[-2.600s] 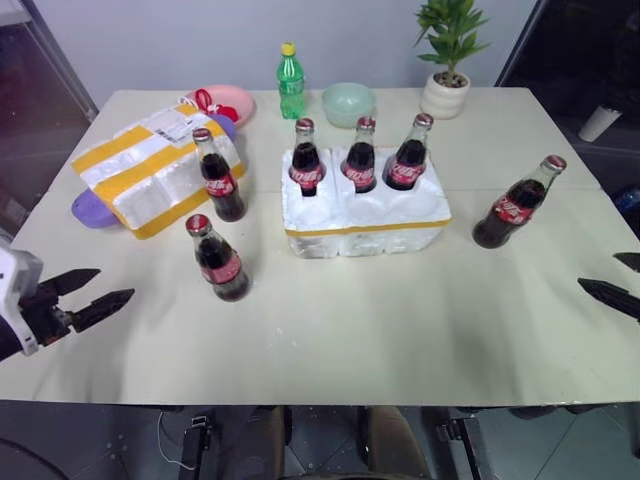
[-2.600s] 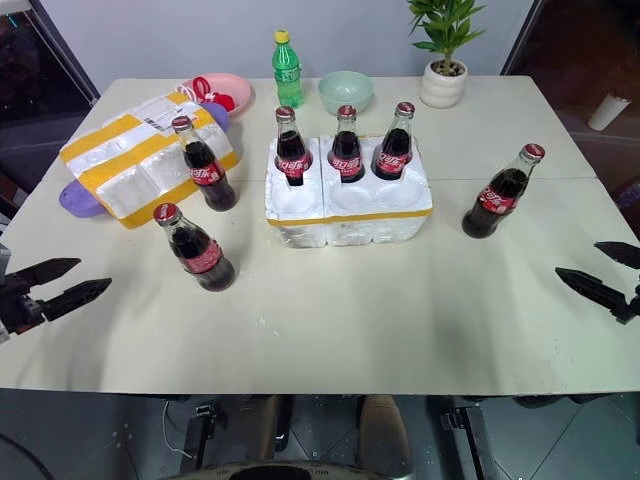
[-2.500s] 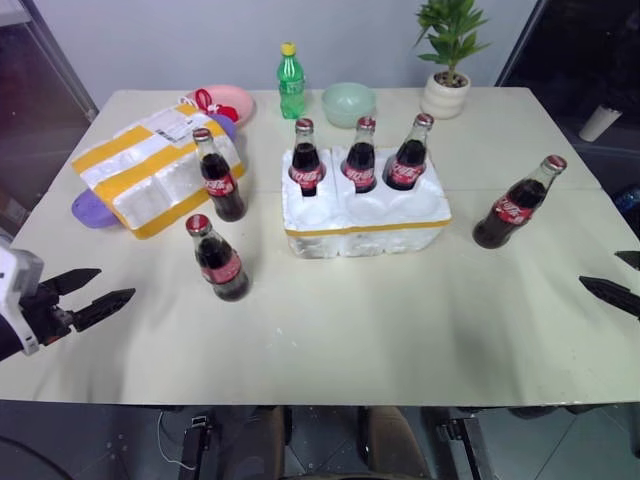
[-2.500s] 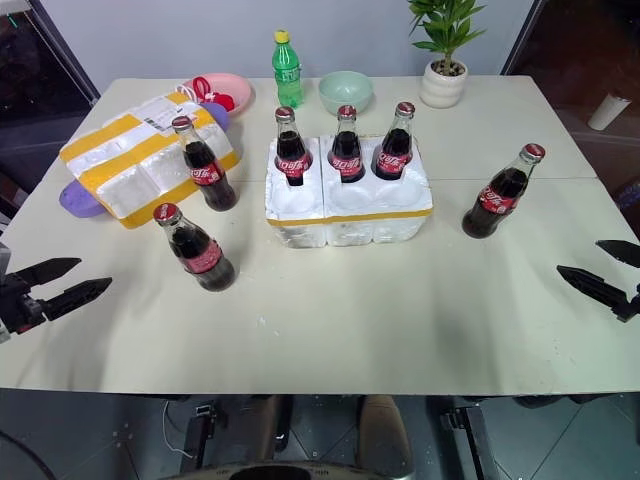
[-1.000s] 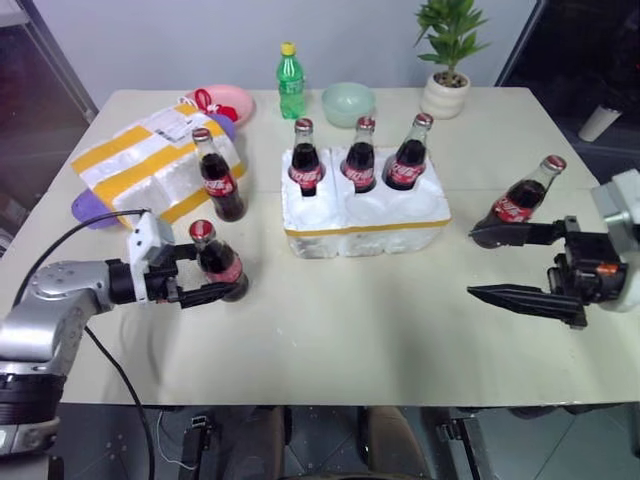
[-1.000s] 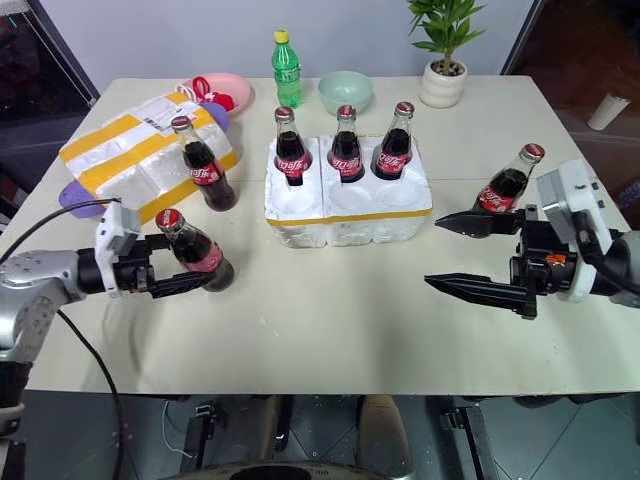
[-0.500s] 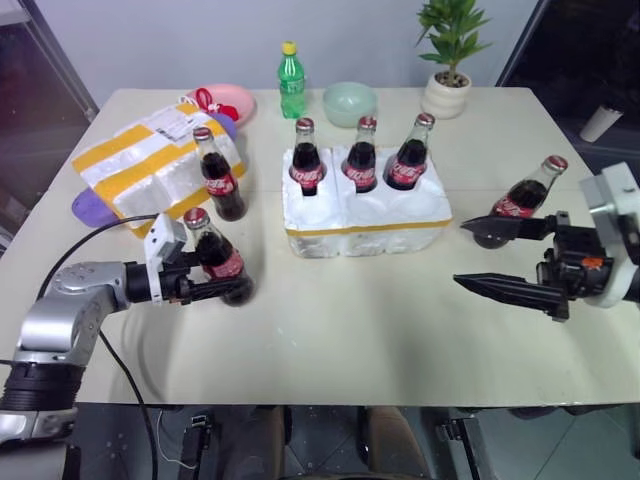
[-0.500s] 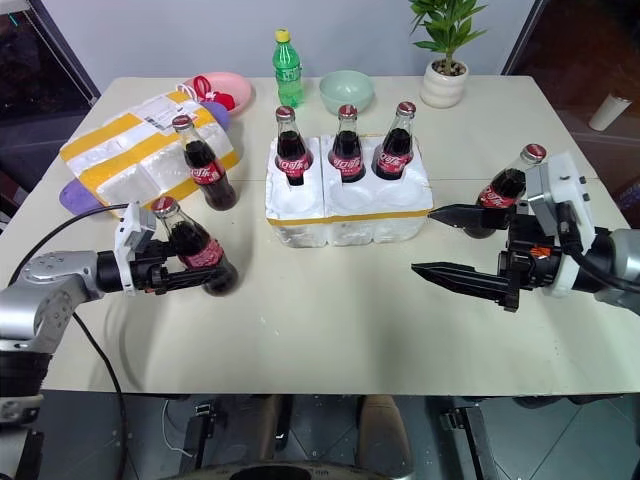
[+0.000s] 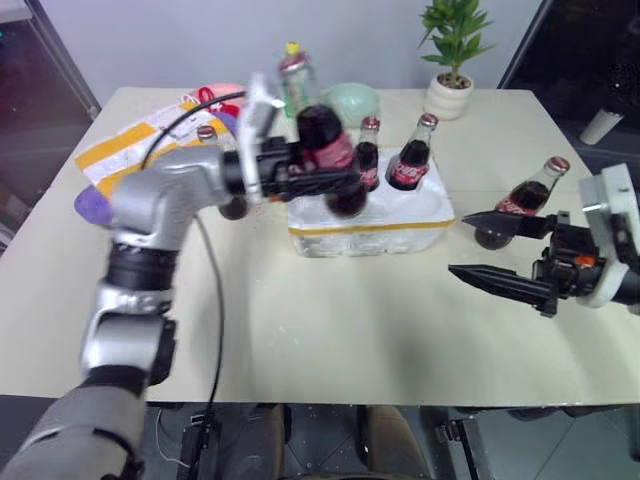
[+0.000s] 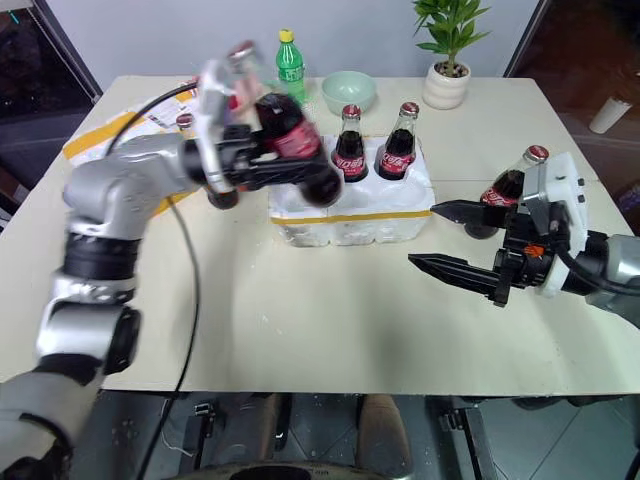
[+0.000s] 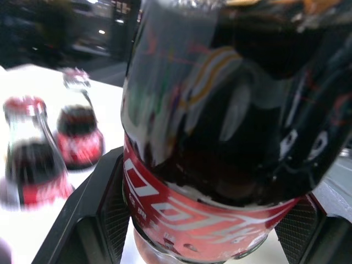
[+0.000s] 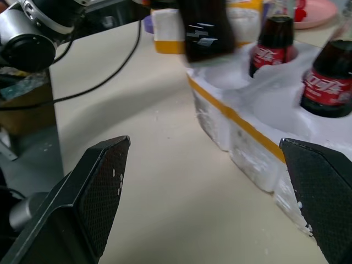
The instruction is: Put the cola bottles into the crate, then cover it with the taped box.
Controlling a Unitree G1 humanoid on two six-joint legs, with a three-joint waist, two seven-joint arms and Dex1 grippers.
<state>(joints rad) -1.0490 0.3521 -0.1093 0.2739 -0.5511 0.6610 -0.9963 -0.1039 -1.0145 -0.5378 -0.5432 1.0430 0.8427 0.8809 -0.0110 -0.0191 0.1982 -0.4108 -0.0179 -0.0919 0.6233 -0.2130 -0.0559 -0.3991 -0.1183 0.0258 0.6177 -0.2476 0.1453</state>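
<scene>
My left gripper (image 9: 322, 182) is shut on a cola bottle (image 9: 328, 150) and holds it in the air, tilted, over the left end of the crate (image 9: 372, 227). The left wrist view has that bottle (image 11: 220, 137) between the fingers. Two cola bottles (image 9: 368, 152) (image 9: 411, 155) stand in the crate's back wells; a third there is hidden behind the held one. Another bottle (image 9: 521, 203) stands on the table at the right, just beyond my open right gripper (image 9: 460, 246). One more bottle (image 9: 206, 134) peeks from behind my left arm beside the taped box (image 9: 108, 152).
Along the table's back edge stand a green plastic bottle (image 10: 289, 58), a mint bowl (image 10: 348, 91), a potted plant (image 10: 446, 62) and a pink plate (image 9: 226, 96). A purple item (image 9: 88, 204) lies by the taped box. My left arm's black cable hangs over the table's left part.
My left gripper has lifted the cola bottle off the table and carried it up and to the right, over the crate. The right gripper has moved in from the right edge, still open.
</scene>
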